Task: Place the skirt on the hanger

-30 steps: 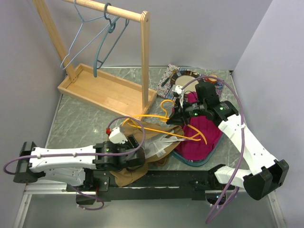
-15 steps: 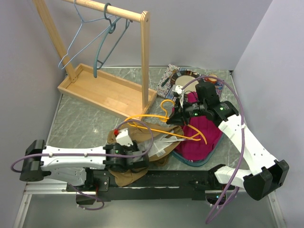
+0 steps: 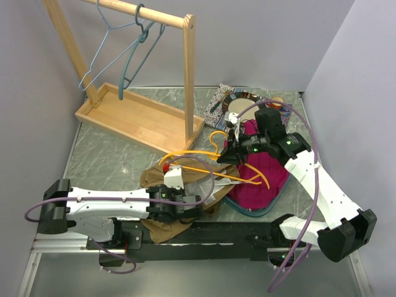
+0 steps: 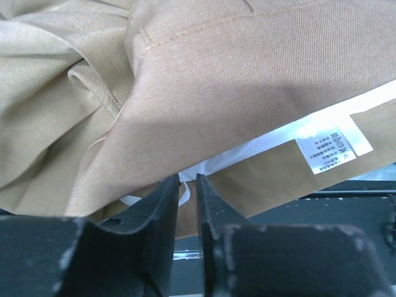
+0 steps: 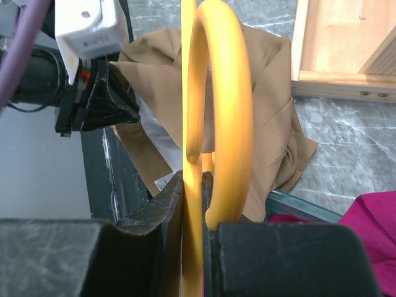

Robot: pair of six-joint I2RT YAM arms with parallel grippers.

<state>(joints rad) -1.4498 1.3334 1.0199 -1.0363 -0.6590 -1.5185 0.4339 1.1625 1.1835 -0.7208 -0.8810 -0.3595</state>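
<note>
Left wrist view: the left fingers (image 4: 164,213) are seen almost together, with only a thin slit between them. The edge of the white lining (image 4: 260,145) of the khaki skirt (image 4: 247,80) sits at their tips. Whether that edge is actually pinched cannot be told. The near hem is probably targeted so that the skirt can be lifted and opened for the hanger. The cloth is a matte twill with stitched seams, crumpled into soft folds, and a printed care label (image 4: 326,151) is sewn to the lining.

The right fingers (image 5: 154,216) are clamped on the yellow hanger (image 5: 219,93), a smooth, glossy rod with a rounded hook. It is held partly over the skirt, presumably steadied so that the waistband can be brought to it.

The skirt is heaped on the marbled grey surface (image 3: 111,154). A magenta garment (image 3: 263,164) lies just right of the skirt, and a wooden rack (image 3: 142,117) stands beyond it.
</note>
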